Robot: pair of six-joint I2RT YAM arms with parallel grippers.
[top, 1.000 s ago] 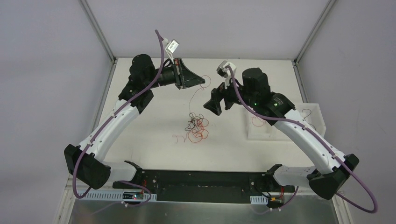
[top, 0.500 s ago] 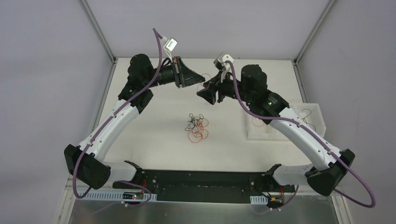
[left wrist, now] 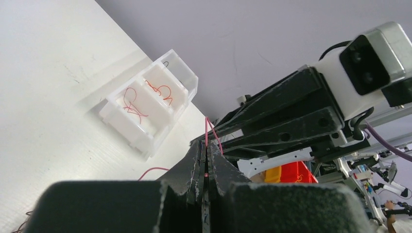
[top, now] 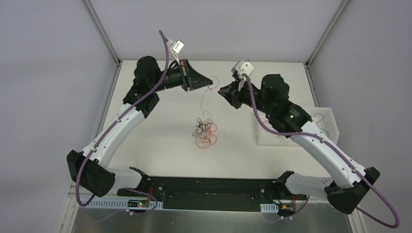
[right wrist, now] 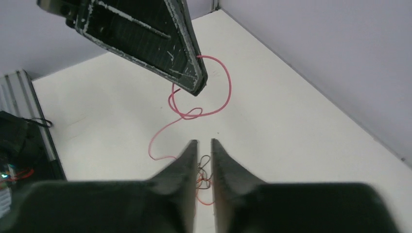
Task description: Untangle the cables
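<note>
Your left gripper [top: 212,82], raised over the table [top: 160,121], pinches one red strand [right wrist: 226,92] between clamped jaws, and the strand loops and dangles below its tip. Your right gripper [top: 221,91] hovers just beside it, jaws slightly apart, the loop just ahead of its fingertips. The wad of cables [top: 205,132] lies on the table between the arms. Loose red strands rest in the white tray [left wrist: 145,141] at right.
</note>
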